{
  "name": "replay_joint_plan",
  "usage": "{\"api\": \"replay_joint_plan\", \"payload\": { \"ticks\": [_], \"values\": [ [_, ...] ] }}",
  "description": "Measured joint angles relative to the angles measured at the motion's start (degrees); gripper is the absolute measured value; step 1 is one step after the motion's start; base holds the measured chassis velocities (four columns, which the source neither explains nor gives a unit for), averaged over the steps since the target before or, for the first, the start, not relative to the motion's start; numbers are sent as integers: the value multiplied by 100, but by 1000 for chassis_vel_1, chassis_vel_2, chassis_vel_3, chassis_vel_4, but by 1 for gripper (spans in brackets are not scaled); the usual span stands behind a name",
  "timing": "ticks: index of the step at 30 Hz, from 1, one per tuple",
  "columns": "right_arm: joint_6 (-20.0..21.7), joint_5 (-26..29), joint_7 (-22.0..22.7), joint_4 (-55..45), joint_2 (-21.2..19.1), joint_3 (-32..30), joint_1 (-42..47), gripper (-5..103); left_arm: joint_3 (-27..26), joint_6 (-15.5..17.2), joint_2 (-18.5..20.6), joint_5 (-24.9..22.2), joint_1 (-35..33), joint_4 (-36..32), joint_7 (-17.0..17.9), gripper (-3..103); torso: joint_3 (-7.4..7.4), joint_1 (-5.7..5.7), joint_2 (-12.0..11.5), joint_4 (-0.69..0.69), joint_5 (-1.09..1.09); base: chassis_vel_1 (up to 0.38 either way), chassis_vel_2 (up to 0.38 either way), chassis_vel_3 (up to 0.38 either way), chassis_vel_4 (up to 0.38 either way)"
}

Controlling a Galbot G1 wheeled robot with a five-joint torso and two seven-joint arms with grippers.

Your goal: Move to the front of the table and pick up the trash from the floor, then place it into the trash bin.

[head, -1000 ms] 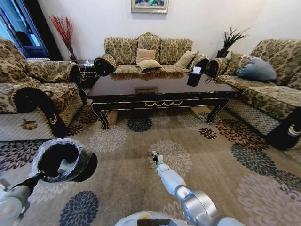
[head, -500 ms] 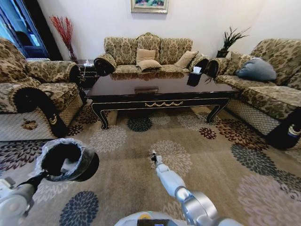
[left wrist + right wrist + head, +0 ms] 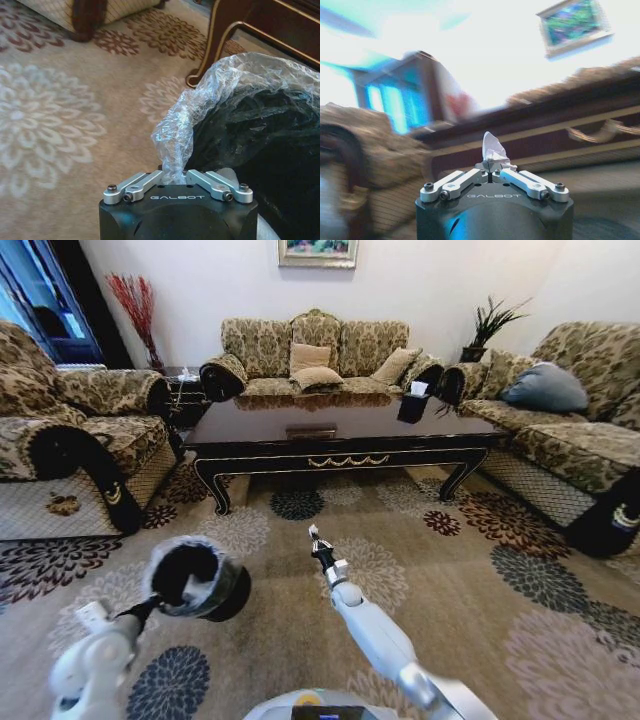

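From my head, my left gripper (image 3: 148,608) carries the trash bin (image 3: 196,579) left of my raised right gripper (image 3: 314,537), the table (image 3: 340,430) beyond. Left wrist: fingers pinched on the liner (image 3: 176,142). Right wrist: fingers clamp crumpled paper trash (image 3: 493,149).

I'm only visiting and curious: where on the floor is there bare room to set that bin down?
Open carpet lies right of the right hand, which pinches white paper trash, out toward the right sofa. More lies between the trash bin, held at its liner by the left hand, and the table. Near the left armchair it is tighter.
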State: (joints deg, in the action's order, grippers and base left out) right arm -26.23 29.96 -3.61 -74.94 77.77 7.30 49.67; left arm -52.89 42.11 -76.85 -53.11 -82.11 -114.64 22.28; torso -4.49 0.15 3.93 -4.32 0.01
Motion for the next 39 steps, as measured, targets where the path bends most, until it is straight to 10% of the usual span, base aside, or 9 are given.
{"api": "replay_joint_plan", "payload": {
  "ticks": [24, 39],
  "values": [
    [-756, -1143, -407, -769, -226, 1289, 659, -1, 954, 2, -422, 266, 471, 358, 50, 2, 0, 0, 0, -1, -1, 0, 0, 0, 0],
    [-757, -1545, -177, -646, -187, 1443, 707, 51, 770, 2, -355, 241, 307, 198, 53, 2, 0, 0, 0, -1, -1, 0, 0, 0, 0]
  ]
}}
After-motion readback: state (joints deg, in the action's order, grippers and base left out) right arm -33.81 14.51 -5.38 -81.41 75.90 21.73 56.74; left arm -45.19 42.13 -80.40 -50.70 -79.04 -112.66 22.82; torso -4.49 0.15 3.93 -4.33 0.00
